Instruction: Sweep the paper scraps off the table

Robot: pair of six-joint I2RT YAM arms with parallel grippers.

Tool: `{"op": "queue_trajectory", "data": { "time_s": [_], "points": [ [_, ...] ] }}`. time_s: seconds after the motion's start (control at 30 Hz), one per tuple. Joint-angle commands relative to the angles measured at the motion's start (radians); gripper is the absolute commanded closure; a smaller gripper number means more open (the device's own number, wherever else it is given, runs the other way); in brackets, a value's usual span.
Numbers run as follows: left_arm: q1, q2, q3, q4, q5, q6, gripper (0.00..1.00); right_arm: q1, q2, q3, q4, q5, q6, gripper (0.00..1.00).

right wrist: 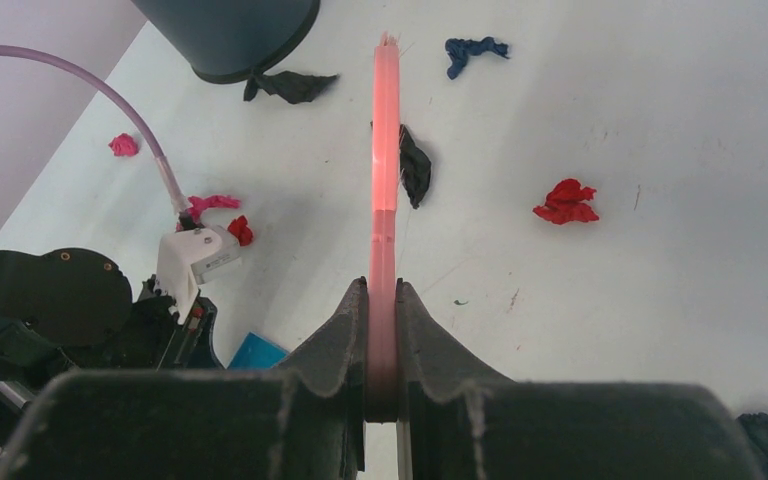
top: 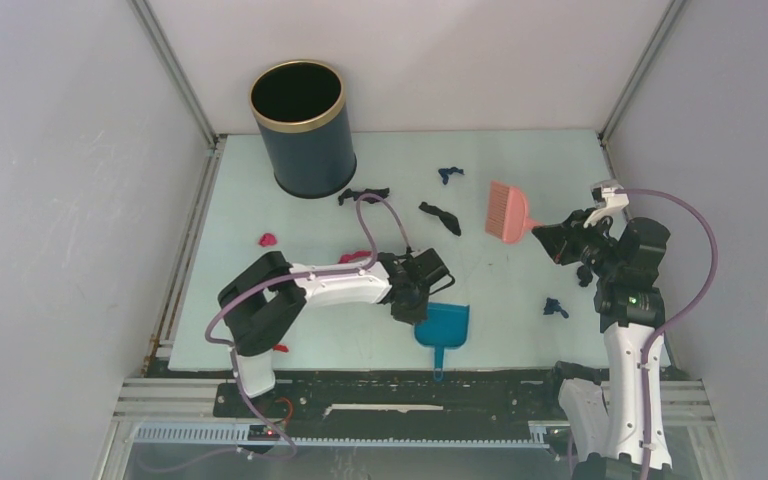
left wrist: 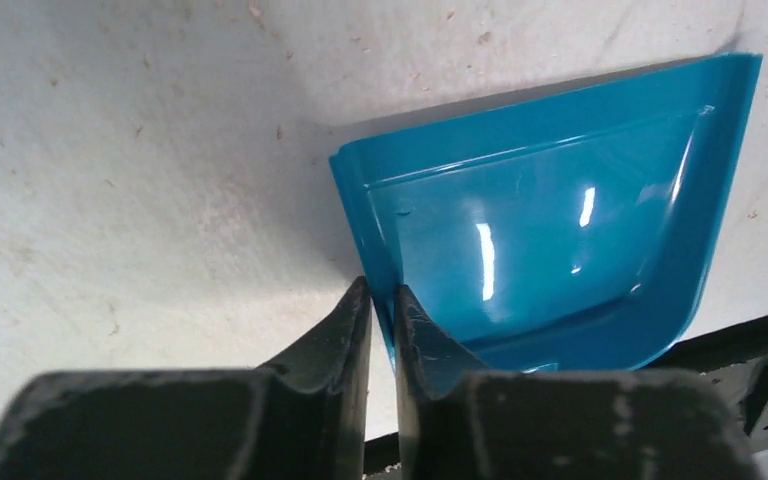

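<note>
While pinching the dustpan wall in the left gripper and clamping the brush handle in the right gripper, calls for sweeping leftward and nearward, dragging paper scraps strewn over the table, nearest just left of the bristles, toward the far-facing dustpan mouth.

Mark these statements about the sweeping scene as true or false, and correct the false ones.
1. The right pincer grips the handle of the pink plastic hand brush. True.
2. The blue plastic dustpan has crumpled paper scraps inside. False: it is empty, and the scraps lie on the pale green table.
3. The dark round bin with a gold rim lies on its side. False: it stands upright.
4. The left pincer is closed on the dustpan's side wall. True.
</note>
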Motion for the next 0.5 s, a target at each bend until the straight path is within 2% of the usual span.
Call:
{"op": "queue_trajectory", "data": {
  "time_s": [0.0,0.13,0.27,0.4,0.47],
  "points": [
    [0.005,0.011,0.069,-0.012,-0.025,0.059,0.87,0.001,-0.002,0.000,0.029,0.002,-0.022,1.00],
    [0.033,0.036,0.141,-0.048,-0.052,0.158,0.99,0.003,0.004,0.000,0.029,0.003,-0.024,1.00],
    [0.079,0.075,0.221,-0.072,0.010,0.390,1.00,0.003,0.009,-0.001,0.025,0.000,-0.029,1.00],
    [0.089,0.095,0.309,-0.123,-0.057,0.643,1.00,0.003,0.017,0.000,0.023,-0.007,-0.035,1.00],
    [0.106,0.120,0.364,-0.162,-0.060,0.697,1.00,0.004,0.019,0.000,0.023,-0.004,-0.037,1.00]
  ]
}}
